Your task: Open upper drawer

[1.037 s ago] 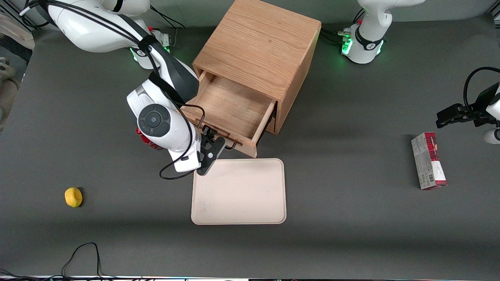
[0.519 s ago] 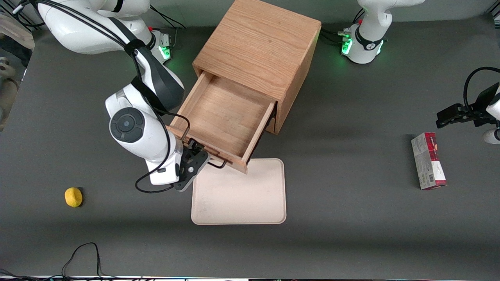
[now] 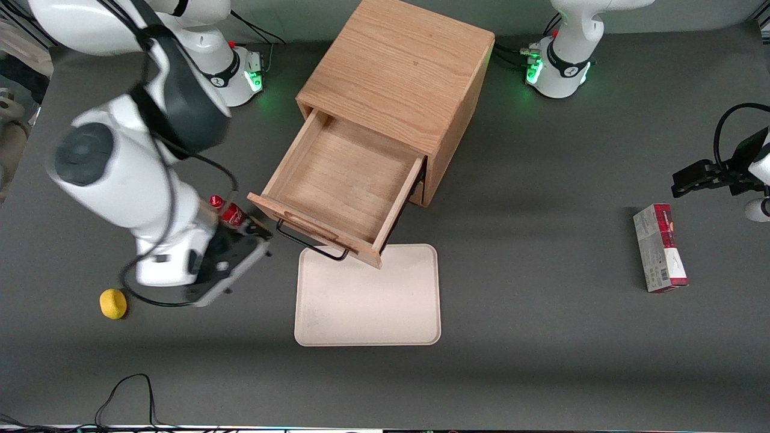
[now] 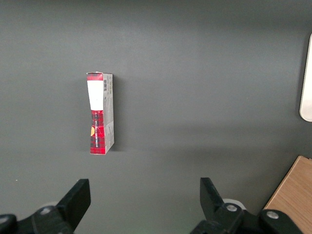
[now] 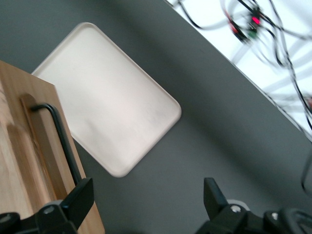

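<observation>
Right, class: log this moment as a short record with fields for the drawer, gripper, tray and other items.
upper drawer: pulled well out of the wooden cabinet, box empty
handle: black wire, nothing gripping it
gripper: open, empty, off the handle, beside the drawer front
tray: cream, empty, drawer front overhangs its edge
yellow object: near the working arm
red carton: toward the parked arm's end

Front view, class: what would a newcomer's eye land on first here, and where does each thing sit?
The wooden cabinet stands mid-table with its upper drawer pulled far out, showing a bare wood-lined box and overhanging the cream tray nearer the camera. The open claw is off the black handle, toward the working arm's end of the table, beside a red bottle and to the right of a yellow ball.
</observation>
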`<action>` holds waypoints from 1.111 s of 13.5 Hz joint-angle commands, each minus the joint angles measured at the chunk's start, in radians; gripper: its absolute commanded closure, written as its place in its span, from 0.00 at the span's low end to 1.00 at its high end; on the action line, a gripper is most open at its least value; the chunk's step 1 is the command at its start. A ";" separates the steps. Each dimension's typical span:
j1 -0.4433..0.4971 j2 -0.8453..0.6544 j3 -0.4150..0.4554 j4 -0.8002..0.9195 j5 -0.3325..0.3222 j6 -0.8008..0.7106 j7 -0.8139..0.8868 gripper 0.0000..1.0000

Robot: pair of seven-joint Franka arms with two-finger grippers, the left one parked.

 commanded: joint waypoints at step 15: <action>-0.001 -0.530 -0.331 -0.565 0.152 -0.108 0.377 0.00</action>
